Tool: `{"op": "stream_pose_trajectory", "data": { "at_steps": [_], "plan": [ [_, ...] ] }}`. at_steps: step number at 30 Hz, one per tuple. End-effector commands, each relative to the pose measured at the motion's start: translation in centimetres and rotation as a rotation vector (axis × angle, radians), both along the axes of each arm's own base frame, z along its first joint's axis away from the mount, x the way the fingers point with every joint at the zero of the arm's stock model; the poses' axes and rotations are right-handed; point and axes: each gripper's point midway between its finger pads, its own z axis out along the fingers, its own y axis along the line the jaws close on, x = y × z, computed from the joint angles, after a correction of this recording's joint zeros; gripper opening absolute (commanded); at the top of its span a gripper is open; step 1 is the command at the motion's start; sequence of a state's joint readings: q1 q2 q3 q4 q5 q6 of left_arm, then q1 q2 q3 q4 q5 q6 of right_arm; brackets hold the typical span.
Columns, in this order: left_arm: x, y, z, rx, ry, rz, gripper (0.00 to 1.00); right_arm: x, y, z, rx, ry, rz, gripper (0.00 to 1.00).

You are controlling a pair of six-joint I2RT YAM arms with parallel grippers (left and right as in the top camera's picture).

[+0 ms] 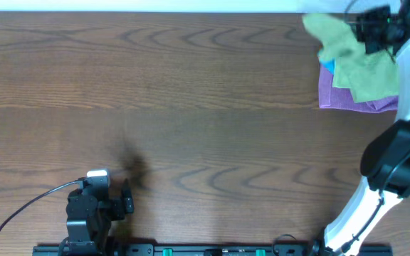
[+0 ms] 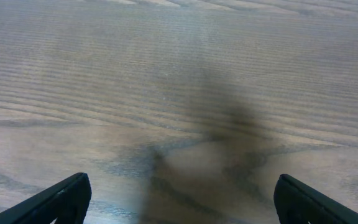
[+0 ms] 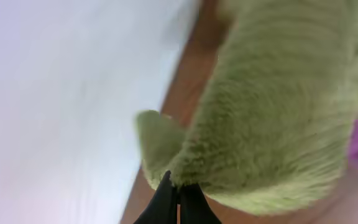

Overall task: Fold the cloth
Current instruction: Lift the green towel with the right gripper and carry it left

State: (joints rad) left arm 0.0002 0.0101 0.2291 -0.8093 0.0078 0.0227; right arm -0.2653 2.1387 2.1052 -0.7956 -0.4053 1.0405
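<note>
The right hand [image 3: 178,190] was pinched shut on a fold of the green cloth [image 1: 365,78]. The cloth hung in the air at the far right corner of the table [image 1: 191,107], above a purple cloth [image 1: 333,98]. The left hand [image 2: 182,185] hovered wide open above the wood by the near edge, well apart from both cloths.

Wood-grain table [image 1: 191,107], purple cloth [image 1: 333,96] near its far right corner, blue fabric edge [image 1: 327,67] touching it
</note>
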Motion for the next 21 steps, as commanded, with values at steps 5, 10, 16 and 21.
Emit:
{"op": "stream_pose_trajectory", "data": {
  "at_steps": [5, 10, 16, 21],
  "plan": [
    [-1.0, 0.4, -2.1, 0.012, 0.077, 0.019, 0.95, -2.3, 18.7, 7.0, 0.099, -0.171, 0.596, 0.01],
    [-1.0, 0.4, -2.1, 0.012, 0.077, 0.019, 0.95, -8.1, 28.5, 2.8, -0.076, -0.019, 0.863, 0.01],
    [-1.0, 0.4, -2.1, 0.012, 0.077, 0.019, 0.95, -15.6, 30.9, -2.7, -0.286, 0.296, 0.986, 0.01],
    [-1.0, 0.4, -2.1, 0.012, 0.077, 0.019, 0.95, -17.5, 32.4, -2.6, -0.292, 0.302, 1.075, 0.01]
  ]
}}
